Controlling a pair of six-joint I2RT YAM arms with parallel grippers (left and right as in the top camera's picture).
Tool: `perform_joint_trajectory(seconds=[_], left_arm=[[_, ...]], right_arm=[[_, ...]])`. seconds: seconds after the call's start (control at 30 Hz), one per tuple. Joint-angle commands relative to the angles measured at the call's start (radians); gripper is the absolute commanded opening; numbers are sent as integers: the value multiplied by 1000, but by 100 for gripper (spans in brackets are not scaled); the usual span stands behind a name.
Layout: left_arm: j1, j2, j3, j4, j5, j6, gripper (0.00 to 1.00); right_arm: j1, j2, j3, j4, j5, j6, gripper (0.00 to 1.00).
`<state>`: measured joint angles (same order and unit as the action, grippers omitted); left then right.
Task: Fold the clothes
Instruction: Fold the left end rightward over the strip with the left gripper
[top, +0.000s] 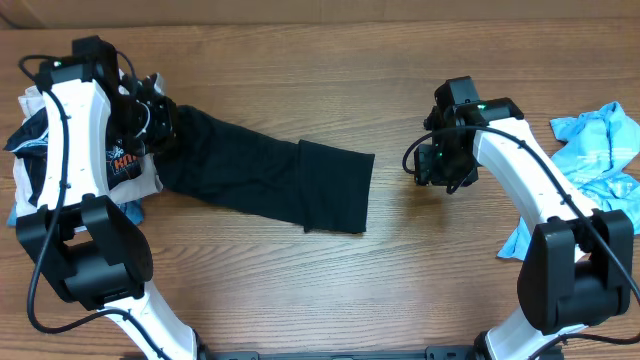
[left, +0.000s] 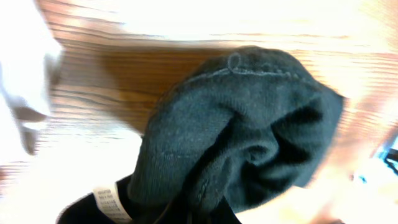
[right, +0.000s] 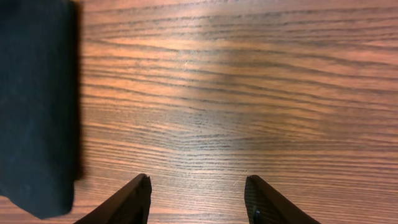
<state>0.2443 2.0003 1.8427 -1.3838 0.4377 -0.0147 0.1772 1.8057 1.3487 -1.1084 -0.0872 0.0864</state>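
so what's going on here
Two robot arms are folding clothes. The left arm seems to grip the left end of a black garment laid out on the table. The right arm hovers over bare wood beside it, jaws open and empty. A clothes pile sits left, a blue garment right.

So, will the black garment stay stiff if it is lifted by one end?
Probably floppy: the black garment bunches into soft folds in the left wrist view, so it should drape. It lies thin and flat on the table, so likely light.

Long black garment (top: 270, 175), mostly flat, right end folded over.
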Motion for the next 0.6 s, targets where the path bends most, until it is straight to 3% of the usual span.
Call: perform_joint_trajectory(seconds=[0.0, 0.07, 0.37, 0.57], left_arm=[[-5, 4, 69, -52, 294, 0, 4], [-26, 4, 68, -66, 397, -17, 4], [-263, 4, 60, -40, 392, -90, 4], [-444, 7, 58, 65, 184, -259, 5]], right_arm=[[2, -4, -8, 3, -11, -6, 52], [2, -4, -8, 2, -11, -5, 52], [2, -4, -8, 0, -23, -5, 52], [2, -4, -8, -5, -23, -5, 52]])
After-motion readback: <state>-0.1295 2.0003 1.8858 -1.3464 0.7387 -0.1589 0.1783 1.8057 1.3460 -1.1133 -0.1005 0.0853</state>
